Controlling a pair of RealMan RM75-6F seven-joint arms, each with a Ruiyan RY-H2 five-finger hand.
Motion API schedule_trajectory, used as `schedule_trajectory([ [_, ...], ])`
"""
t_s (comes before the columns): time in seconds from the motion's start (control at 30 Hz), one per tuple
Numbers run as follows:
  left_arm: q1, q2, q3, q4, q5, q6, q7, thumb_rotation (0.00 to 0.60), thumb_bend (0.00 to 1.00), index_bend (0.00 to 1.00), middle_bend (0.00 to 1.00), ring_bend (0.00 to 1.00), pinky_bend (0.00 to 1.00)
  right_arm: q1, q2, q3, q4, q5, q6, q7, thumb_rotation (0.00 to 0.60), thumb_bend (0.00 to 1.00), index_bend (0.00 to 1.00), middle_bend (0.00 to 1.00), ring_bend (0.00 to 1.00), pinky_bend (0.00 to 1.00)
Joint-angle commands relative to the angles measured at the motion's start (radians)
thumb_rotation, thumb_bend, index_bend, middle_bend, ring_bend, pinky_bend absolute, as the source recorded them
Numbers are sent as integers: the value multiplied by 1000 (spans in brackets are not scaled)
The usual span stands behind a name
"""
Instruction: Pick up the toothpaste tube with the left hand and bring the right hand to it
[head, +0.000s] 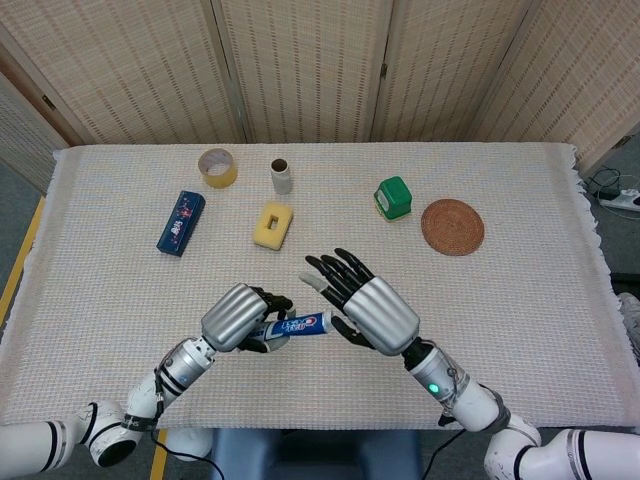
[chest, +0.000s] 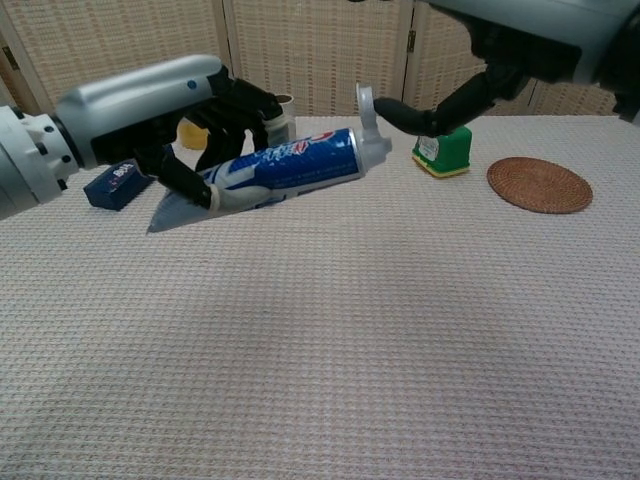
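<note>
Surroundings: tape roll (head: 217, 167) and small cardboard tube (head: 282, 176) at the far side of the worktop (head: 520, 300); dark blue box (head: 180, 222) at far left; yellow sponge (head: 272, 224) just beyond the hands; green box (head: 393, 198) and round woven coaster (head: 452, 227) at far right.
In the way: nothing between the two hands; sponge and green box behind the tube in the chest view, well apart from it.
Toothpaste tube (chest: 270, 175): off the worktop, near the front edge, lying roughly level, crimped end pointing left, cap end to the right; flip cap (chest: 365, 108) standing open and upright.
Left hand (head: 240, 316): fingers (chest: 232, 105) curled tight around the tube's rear half, holding it.
Right hand (head: 365, 305): fingers (head: 335, 272) spread and nearly straight, holding nothing; one dark fingertip touching the back of the open cap.
</note>
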Motion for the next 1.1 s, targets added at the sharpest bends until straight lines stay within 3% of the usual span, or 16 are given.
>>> schedule_trajectory([
  [0.03, 9, -4, 8, 31, -5, 3, -10, 600, 669, 799, 762, 719, 670, -28, 28, -21, -6, -21, 32, 22, 600, 509, 0, 36, 55, 0],
  [0.4, 13, -94, 39, 256, 1, -14, 91, 600, 667, 770, 762, 665, 554, -174, 160, -98, 39, -97, 207, 128, 600, 508, 0, 37, 55, 0],
  [0.73, -18, -243, 34, 443, -38, -83, 181, 600, 665, 703, 703, 577, 474, -230, 160, -124, 130, -65, 229, 237, 600, 509, 0, 37, 55, 0],
  [0.8, -20, -265, 31, 465, -56, -100, 197, 600, 664, 658, 667, 538, 450, -234, 153, -125, 145, -60, 226, 253, 600, 509, 0, 37, 55, 0],
  [1.1, -9, -265, 22, 440, -145, -162, 267, 600, 625, 280, 321, 270, 300, -258, 154, -123, 188, -37, 229, 302, 600, 509, 0, 38, 56, 0],
])
